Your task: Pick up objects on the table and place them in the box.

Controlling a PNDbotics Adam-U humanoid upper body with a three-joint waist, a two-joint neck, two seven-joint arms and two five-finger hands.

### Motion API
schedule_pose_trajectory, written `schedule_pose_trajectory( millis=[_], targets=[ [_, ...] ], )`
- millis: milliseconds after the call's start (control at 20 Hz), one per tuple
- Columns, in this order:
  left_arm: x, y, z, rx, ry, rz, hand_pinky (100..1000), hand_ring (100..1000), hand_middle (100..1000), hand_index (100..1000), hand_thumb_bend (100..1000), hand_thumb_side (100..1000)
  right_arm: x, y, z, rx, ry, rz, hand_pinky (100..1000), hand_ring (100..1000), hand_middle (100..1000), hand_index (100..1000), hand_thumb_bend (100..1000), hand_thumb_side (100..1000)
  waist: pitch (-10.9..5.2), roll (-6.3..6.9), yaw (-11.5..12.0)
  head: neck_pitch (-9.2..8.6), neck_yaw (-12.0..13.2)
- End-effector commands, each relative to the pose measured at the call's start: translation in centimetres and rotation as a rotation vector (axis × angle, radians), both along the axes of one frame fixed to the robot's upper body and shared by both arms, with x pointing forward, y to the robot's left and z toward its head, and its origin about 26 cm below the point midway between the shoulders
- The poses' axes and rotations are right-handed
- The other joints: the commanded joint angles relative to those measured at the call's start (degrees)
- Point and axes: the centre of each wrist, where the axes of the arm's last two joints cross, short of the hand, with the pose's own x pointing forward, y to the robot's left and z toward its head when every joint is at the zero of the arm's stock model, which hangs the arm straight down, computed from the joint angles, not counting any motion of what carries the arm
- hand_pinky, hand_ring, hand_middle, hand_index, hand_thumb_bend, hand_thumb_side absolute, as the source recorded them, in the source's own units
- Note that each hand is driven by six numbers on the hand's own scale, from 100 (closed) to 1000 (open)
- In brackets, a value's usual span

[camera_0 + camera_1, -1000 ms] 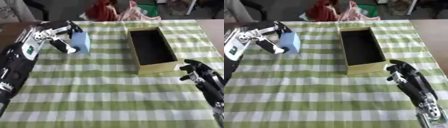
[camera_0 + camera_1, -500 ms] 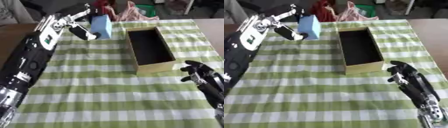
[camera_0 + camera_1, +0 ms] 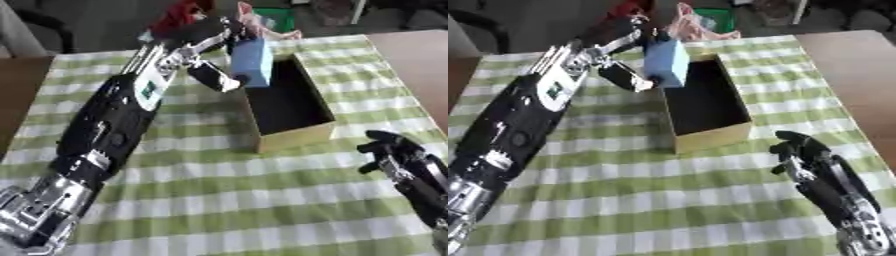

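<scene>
Green-and-white checked cloth [image 3: 219, 200] covers the table, with the open yellow cardboard box [image 3: 297, 136] lying lengthwise at its middle. The left hand [image 3: 208, 42], thumb and fingers pinched round the light-blue rectangular block [image 3: 252, 62], holds it upright in the air at the box's far left rim, partly over the dark interior, presumably so that it can be lowered or released inside. That arm stretches long and diagonal from the near left corner toward the box's far end. The right hand [image 3: 798, 150] hovers idle just beside the box's near right corner, fingers curled and empty.
</scene>
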Motion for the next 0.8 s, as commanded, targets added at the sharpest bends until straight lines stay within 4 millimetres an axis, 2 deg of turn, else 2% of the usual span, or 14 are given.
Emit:
schedule_pose_trajectory(
  millis=[50, 200, 350, 400, 450, 600, 750, 800],
  targets=[
    [0.0, -0.9, 0.0, 0.008, -0.038, -0.027, 716, 593, 568, 780, 100, 208, 0.2, 0.4, 1.0, -0.001, -0.031, 0.027, 572, 797, 616, 834, 100, 535, -0.52, -0.08, -0.6, -1.23, 0.5],
    [0.1, -1.3, -1.1, 0.030, -0.043, -0.043, 732, 657, 672, 821, 100, 206, 0.3, 0.6, 1.2, 0.001, -0.036, 0.039, 572, 797, 616, 834, 100, 535, -0.13, 0.18, -1.7, -1.46, 0.7],
    [0.1, -1.5, -1.6, 0.053, -0.046, -0.061, 764, 734, 770, 862, 251, 207, 0.3, 0.6, 1.1, 0.000, -0.033, 0.038, 572, 797, 616, 834, 100, 536, 0.03, 0.34, -1.9, -1.44, 0.7],
    [0.0, -1.5, -1.7, 0.059, -0.049, -0.066, 775, 749, 790, 872, 284, 234, 0.3, 0.6, 1.1, 0.000, -0.033, 0.037, 572, 797, 616, 834, 100, 536, 0.03, 0.38, -1.9, -1.40, 0.7],
    [0.0, -1.5, -1.6, 0.063, -0.054, -0.068, 780, 755, 802, 877, 299, 272, 0.3, 0.6, 1.1, 0.000, -0.033, 0.036, 572, 797, 616, 834, 100, 536, 0.02, 0.40, -1.8, -1.37, 0.7],
    [0.0, -1.4, -1.7, 0.067, -0.053, -0.070, 832, 813, 871, 915, 351, 492, 0.3, 0.6, 1.0, 0.001, -0.031, 0.034, 572, 797, 616, 834, 100, 537, -0.05, 0.38, -1.6, -1.34, 0.6],
    [0.0, -1.4, -1.6, 0.055, -0.046, -0.081, 858, 837, 902, 932, 398, 632, 0.3, 0.5, 0.9, 0.001, -0.028, 0.032, 572, 797, 616, 834, 100, 536, -0.19, 0.30, -1.4, -1.29, 0.6],
    [-0.1, -1.4, -1.4, 0.051, -0.045, -0.087, 863, 841, 907, 934, 404, 653, 0.3, 0.5, 0.9, 0.001, -0.028, 0.032, 572, 797, 616, 834, 100, 536, -0.25, 0.26, -1.3, -1.28, 0.6]
  ],
)
